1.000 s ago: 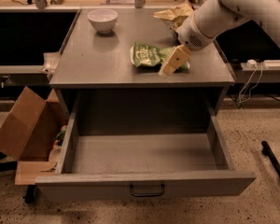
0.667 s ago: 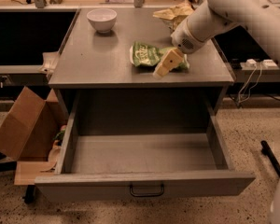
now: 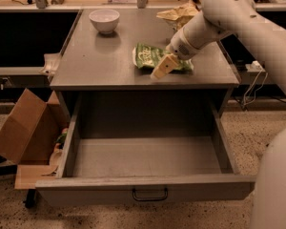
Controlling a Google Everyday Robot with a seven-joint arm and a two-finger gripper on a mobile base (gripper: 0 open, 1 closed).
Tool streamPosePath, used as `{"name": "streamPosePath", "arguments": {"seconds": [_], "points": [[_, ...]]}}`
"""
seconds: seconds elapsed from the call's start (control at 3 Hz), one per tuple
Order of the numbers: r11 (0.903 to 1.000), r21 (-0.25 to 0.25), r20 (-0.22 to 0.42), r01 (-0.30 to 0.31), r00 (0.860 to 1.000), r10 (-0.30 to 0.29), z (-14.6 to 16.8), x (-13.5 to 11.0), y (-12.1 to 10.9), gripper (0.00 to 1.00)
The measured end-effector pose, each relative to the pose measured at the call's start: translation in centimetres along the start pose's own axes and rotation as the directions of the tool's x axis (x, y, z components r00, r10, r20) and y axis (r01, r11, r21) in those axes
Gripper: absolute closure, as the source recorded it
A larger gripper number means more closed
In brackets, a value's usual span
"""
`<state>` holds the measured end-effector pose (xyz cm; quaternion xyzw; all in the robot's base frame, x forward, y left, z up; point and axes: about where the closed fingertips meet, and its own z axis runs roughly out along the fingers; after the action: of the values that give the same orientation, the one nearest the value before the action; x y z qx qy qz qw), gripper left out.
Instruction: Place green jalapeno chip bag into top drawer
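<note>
The gripper has slid left since the earlier frame and now sits over the front edge of the small glossy green foil chip bag. The bag lies flat on the grey tabletop, centre-right in the frame. Its long axis runs left to right, crosswise under the jaws. I cannot tell whether they are apart or together. The wide grey top drawer stands open below.

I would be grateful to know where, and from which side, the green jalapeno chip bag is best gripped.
The green jalapeno chip bag lies flat on the cabinet top, its long side across the view. It is probably best to come from above and pinch across its narrow width near the front edge, where the gripper is. The top drawer stands open below.
</note>
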<state>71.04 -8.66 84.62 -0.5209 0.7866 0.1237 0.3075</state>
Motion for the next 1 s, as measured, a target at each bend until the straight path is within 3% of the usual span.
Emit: {"name": "streamPosePath", "arguments": {"seconds": [1.0], "points": [[0.9989,-0.022,0.044,-0.041,0.998,0.042,1.71,-0.19,-0.77,0.89]]}}
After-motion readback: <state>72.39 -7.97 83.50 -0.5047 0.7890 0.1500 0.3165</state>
